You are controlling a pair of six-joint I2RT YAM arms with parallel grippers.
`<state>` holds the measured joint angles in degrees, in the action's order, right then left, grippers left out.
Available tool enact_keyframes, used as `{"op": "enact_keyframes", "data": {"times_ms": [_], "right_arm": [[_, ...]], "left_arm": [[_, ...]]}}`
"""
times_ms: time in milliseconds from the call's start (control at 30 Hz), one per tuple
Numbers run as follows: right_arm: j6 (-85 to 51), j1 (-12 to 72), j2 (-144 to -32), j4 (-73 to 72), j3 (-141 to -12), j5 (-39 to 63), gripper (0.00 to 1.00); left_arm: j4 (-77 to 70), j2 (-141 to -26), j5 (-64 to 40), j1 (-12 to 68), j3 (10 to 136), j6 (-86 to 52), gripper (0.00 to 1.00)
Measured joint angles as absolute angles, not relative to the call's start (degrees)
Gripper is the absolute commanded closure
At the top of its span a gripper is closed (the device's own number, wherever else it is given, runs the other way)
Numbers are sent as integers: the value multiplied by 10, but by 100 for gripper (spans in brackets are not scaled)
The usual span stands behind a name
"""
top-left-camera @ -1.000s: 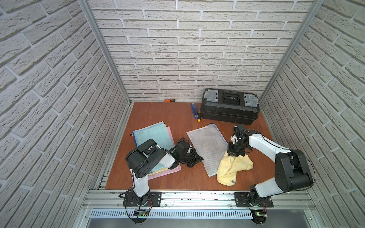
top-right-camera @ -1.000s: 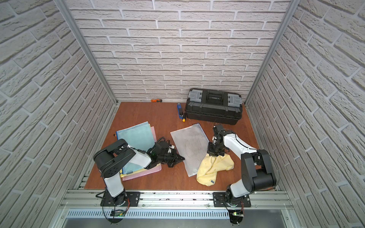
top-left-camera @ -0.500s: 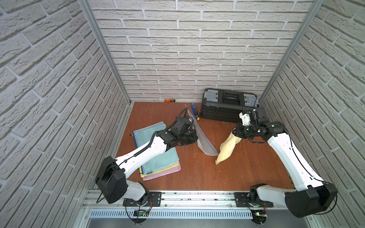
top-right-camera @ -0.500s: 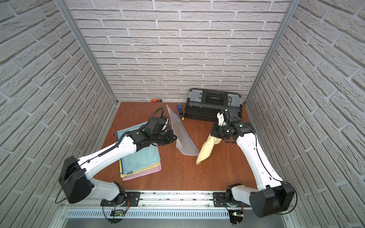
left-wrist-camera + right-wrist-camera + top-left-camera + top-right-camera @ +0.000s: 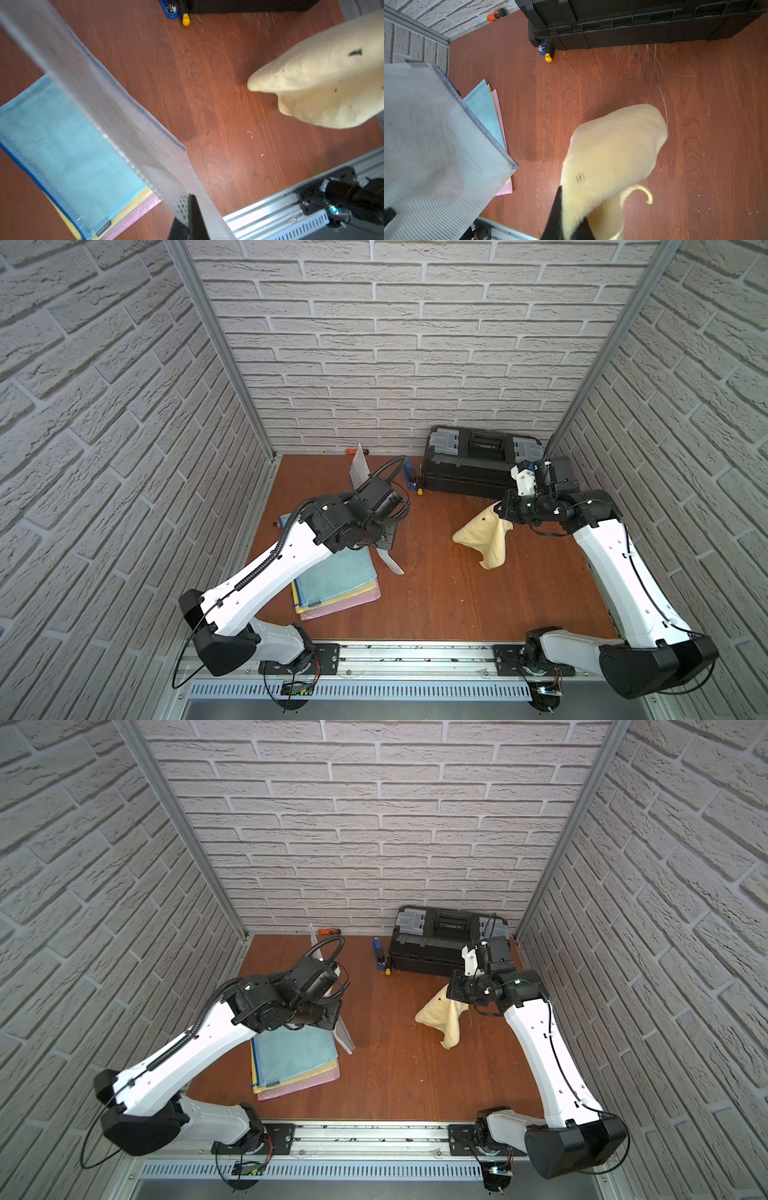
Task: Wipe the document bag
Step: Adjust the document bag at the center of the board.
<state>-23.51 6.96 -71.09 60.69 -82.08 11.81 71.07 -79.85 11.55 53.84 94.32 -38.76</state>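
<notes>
Your left gripper (image 5: 190, 200) clamps the translucent white mesh document bag (image 5: 359, 468), your right gripper (image 5: 560, 192) clamps the pale yellow cloth (image 5: 484, 537) at its 1 o'clock; wiping seems not begun, so bring them together.

stretches the left arm (image 5: 270, 568) up and forward from its base at the near edge, white forearm slanting toward the middle. bends the left wrist (image 5: 332, 518) inward at the end of it. clamps the left gripper (image 5: 384, 536) tight on an edge of the document bag (image 5: 358, 466), held up edgewise. shows one dark finger (image 5: 194, 216) pressed against the mesh in the left wrist view. raises the right arm (image 5: 619, 572) from its own base, out to the right, then bent sharply at the elbow, forearm slanting forward and left. turns the right wrist (image 5: 552, 506) inward. pinches the right gripper (image 5: 501, 511) closed on the cloth (image 5: 482, 537), draped below the jaws, well apart from the left gripper.
</notes>
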Motion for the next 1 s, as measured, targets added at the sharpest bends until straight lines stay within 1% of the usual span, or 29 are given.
{"op": "enact_keyframes", "data": {"times_ms": [133,333,467,633,800,900,1000], "right_arm": [[-234,69,-708,618,-827,113,98],[-230,68,-686,631,-827,98,98],[-223,64,-671,641,-827,86,98],[-220,63,-665,645,-824,79,98],[-219,62,-666,645,-802,81,98],[-220,62,-670,645,-798,84,98],[-220,62,-672,642,-798,87,98]], "left_arm": [[742,-872,117,582,996,-376,100],[742,-992,106,592,990,-361,100],[729,-1034,100,600,992,-350,100],[717,-1022,107,604,1028,-335,100],[725,-948,123,604,1029,-326,100],[764,-907,144,604,1033,-322,100],[821,-898,179,602,1040,-321,100]]}}
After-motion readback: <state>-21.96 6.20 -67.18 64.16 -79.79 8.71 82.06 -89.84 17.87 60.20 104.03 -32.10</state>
